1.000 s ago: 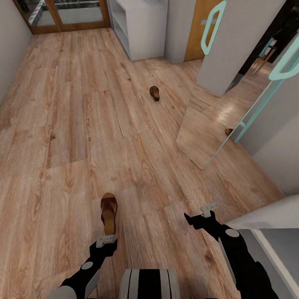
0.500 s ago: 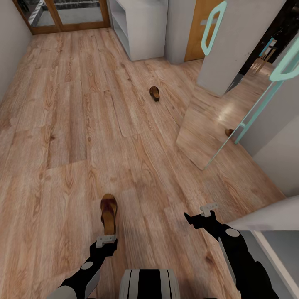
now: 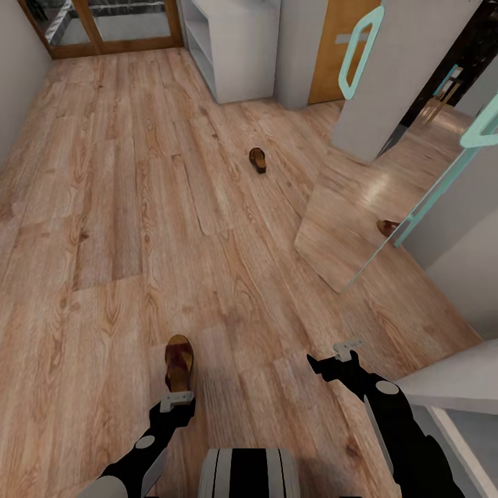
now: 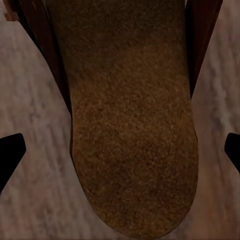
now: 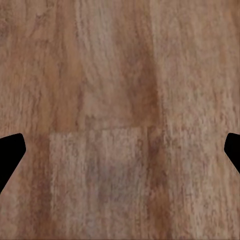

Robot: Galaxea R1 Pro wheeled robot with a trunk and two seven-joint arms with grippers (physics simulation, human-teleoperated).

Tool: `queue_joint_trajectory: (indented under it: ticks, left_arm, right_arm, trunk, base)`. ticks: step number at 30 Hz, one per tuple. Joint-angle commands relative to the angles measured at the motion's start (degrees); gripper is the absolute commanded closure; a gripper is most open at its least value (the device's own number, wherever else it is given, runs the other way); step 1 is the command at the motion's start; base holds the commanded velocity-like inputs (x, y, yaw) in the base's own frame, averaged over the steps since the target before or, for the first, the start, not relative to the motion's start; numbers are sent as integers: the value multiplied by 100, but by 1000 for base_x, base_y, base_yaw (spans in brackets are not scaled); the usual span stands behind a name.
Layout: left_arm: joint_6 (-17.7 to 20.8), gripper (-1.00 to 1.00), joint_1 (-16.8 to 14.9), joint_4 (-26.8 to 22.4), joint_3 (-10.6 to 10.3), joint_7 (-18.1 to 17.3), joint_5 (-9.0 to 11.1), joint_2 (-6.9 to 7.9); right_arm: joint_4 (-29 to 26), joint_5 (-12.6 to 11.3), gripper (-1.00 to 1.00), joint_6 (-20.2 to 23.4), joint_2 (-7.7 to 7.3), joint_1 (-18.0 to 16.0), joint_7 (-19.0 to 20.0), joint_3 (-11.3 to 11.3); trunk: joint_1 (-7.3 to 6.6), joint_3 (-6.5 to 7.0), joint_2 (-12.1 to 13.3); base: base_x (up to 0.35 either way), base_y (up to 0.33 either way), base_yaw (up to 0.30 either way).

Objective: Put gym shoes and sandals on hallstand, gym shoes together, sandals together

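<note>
A: Start with the big things. Where are we?

B: On the corridor floor (image 3: 104, 228), pale wood planks running toward 12 o'clock. The hallstand (image 3: 232, 45) stands far off at about 12 to 1 o'clock, grey and open-shelved, well apart from the robot.

A: And the sandals?

B: The near sandal (image 3: 179, 363) lies flat at 11 o'clock from the base, directly ahead of the left gripper (image 3: 178, 399); in the left wrist view its tan, grainy insole (image 4: 132, 145) sits between the spread fingertips, dark straps at its far end. The far sandal (image 3: 257, 159) lies alone at 12 o'clock, near the hallstand.

A: How should the pickup go?

B: My judgement: keep the heel centred between the fingers, lower straight, and close across the sole's edges, since the sandal is thin and low to the floor.

A: Grippers?

B: Both released; the right gripper (image 3: 348, 348) hangs over bare planks at 1 o'clock, holding nothing
</note>
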Motion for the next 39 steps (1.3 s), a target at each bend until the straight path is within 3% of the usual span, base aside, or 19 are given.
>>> queue_joint_trajectory:
  ticks: [1, 35, 36, 39]
  left_arm:
    - [-19, -100, -3, 5, 42, -7, -12, -5]
    - [-19, -100, 1, 4, 46, 0, -4, 11]
    - [-19, 100, 0, 4, 47, 0, -4, 11]
    - [-19, 100, 1, 4, 48, 0, -4, 12]
  right_arm:
    - [-5, 60, -100, 15, 2, -2, 49, -10]
    - [16, 60, -100, 16, 3, -2, 49, -9]
    - [16, 60, -100, 16, 3, -2, 49, -9]
    - [14, 60, -100, 17, 3, -2, 49, -9]
  trunk:
    - [-1, -3, -1]
    - [-1, -3, -1]
    - [-1, -3, -1]
    - [-1, -3, -1]
  base:
    - [26, 0, 0]
    - [3, 0, 0]
    - [0, 0, 0]
    - [0, 0, 0]
